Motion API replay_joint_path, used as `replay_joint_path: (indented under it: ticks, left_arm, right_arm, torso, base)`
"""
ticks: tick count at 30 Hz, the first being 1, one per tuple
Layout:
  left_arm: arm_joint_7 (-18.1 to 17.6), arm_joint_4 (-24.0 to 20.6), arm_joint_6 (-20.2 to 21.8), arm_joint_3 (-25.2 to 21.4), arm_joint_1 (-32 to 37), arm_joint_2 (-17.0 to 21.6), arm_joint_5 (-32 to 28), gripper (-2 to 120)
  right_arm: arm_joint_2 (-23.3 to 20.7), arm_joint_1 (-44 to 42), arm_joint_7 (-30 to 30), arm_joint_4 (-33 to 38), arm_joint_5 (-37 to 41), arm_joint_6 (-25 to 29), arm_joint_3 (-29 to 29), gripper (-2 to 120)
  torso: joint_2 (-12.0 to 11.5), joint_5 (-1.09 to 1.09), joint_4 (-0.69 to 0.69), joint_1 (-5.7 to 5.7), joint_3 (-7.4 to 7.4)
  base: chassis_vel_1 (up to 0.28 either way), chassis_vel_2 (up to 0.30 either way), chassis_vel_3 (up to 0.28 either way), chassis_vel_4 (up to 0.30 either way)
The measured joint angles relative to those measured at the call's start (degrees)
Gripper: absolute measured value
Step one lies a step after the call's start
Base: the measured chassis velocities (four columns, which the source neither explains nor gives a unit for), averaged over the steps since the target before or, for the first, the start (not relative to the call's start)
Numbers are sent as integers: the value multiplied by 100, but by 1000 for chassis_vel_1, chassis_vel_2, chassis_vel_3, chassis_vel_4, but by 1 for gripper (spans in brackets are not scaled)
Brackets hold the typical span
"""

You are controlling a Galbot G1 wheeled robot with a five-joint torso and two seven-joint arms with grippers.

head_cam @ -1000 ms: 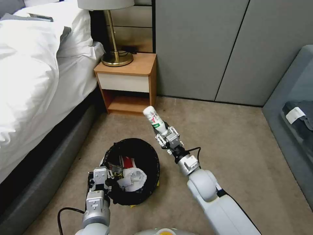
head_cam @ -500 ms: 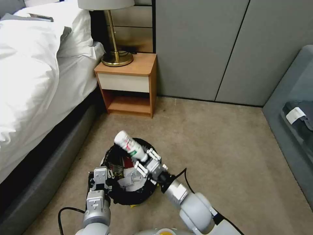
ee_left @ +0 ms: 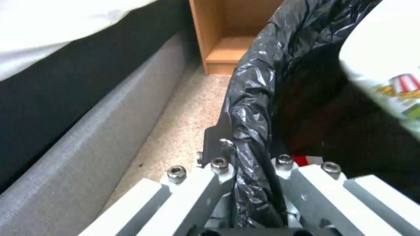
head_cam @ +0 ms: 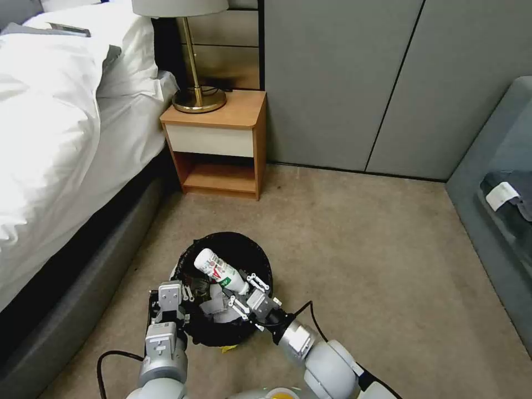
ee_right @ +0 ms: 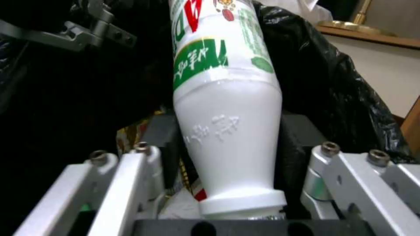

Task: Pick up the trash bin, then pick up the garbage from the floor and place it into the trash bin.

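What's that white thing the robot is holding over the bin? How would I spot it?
Find the wooden nightstand beside the bed; on the carpet before it is the black-lined trash bin. Over its mouth the right gripper holds a bottle, white with a green-and-red label, unlike the crumpled litter below.

Both arms: pale grey rounded shells, silver cylindrical wrist sections. Left gripper (head_cam: 176, 306) and right gripper (head_cam: 242, 297): white-grey linkage bars with dark hex-socket screws, black finger pads (ee_right: 164, 137), black base block. Loose black cable loops out beside each wrist. Torso top, nearest the camera: light grey with an orange-yellow spot.
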Motion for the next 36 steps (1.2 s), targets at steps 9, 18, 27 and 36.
replay_joint_path:
  ticks: [9,18,27,36]
  left_arm:
    - [3,-4,5,-5,-19,3,-9,1]
    - [3,-11,6,-5,1,3,-6,1]
    - [5,41,6,-7,-7,38,-2,1]
    - [6,319,7,-81,-98,142,-72,1]
  right_arm:
    - [-10,3,5,64,1,-23,14,84]
    - [-57,9,15,108,16,-46,14,100]
    - [-154,50,25,683,70,-121,63,100]
    - [-117,-342,34,1984,210,-206,1025,100]
  torso:
    - [0,0,0,0,0]
    - [0,0,0,0,0]
    - [0,0,0,0,0]
    - [0,0,0,0,0]
  base:
    - [0,0,0,0]
    - [0,0,0,0]
    - [0,0,0,0]
    - [0,0,0,0]
